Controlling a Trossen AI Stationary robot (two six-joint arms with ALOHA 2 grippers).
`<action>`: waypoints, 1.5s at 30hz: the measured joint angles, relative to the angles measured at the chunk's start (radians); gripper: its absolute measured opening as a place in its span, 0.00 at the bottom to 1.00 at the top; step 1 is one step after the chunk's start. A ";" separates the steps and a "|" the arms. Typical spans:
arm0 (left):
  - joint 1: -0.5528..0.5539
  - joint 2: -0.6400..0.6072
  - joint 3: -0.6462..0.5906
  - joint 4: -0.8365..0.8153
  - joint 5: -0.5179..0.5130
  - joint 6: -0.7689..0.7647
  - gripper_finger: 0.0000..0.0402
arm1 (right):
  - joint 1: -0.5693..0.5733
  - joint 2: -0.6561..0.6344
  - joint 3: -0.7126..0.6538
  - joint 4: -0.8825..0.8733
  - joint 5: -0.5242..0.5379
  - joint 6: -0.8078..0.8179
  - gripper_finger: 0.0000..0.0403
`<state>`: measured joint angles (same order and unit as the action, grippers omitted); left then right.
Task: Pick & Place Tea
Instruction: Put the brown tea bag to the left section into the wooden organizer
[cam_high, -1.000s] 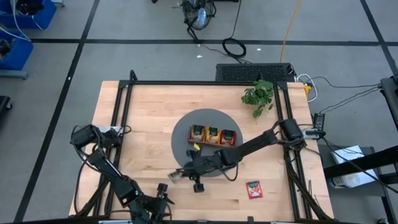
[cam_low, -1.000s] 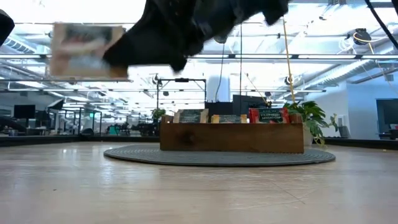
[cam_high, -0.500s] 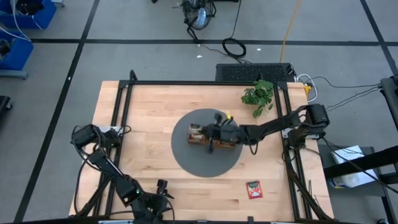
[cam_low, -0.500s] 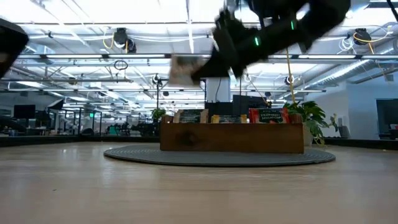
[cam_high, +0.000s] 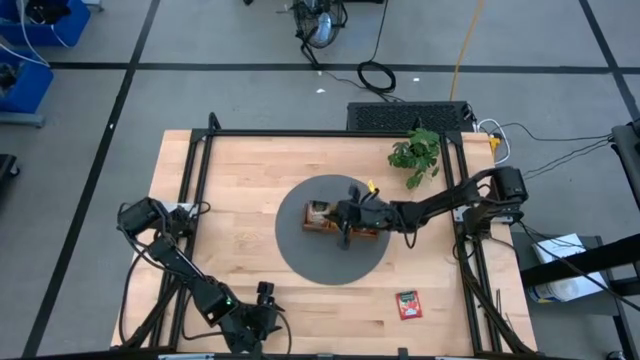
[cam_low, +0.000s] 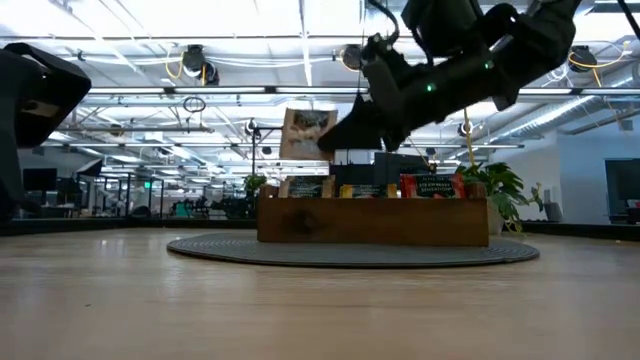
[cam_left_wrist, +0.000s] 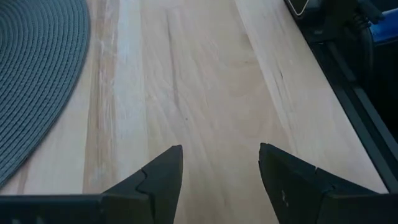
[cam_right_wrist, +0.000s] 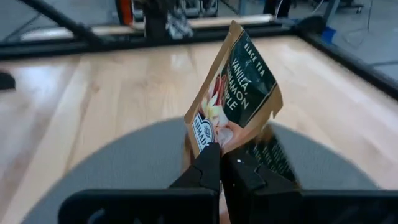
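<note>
1. Our surface is a pale wooden table (cam_high: 240, 180) with a round grey mat (cam_high: 300, 255) at the centre of the high view and a wooden tray (cam_low: 372, 222) standing on the mat
2. The right gripper (cam_high: 342, 215) is clenched on a green-and-tan tea sachet (cam_right_wrist: 233, 99), pinching its lower edge; in the low view the sachet (cam_low: 307, 132) hangs above the tray's left end, clear of it
3. To do this step well, we judge that we should bring the sachet over the left compartment, which already holds matching green packets, keep it upright, and lower it until its bottom edge sits below the tray wall before letting go
4. The divider and the packets already inside leave a narrow slot, so a tilted sachet could catch on the rim or ride up on its neighbours
5. A red sachet (cam_high: 408, 305) lies alone on bare wood at the lower right of the high view, well apart from the mat
6. The left gripper (cam_left_wrist: 219, 168) waits at the lower left with its fingers spread and nothing between them, well clear of the tray
7. The plant (cam_high: 415, 155) at upper right is near the right arm's path
</note>
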<state>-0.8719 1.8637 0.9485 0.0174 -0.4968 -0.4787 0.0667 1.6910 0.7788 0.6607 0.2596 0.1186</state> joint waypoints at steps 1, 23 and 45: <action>-0.001 0.000 0.000 0.000 0.000 -0.003 0.53 | 0.003 0.010 0.000 0.001 0.000 0.000 0.00; -0.003 0.000 0.001 -0.023 -0.001 -0.051 0.53 | -0.013 0.143 0.032 0.016 0.052 0.001 0.00; -0.003 0.000 0.001 -0.023 -0.001 -0.050 0.53 | -0.010 0.142 0.032 -0.010 -0.001 0.031 0.19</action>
<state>-0.8745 1.8637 0.9493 -0.0061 -0.4976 -0.5289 0.0570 1.8328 0.8104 0.6503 0.2590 0.1496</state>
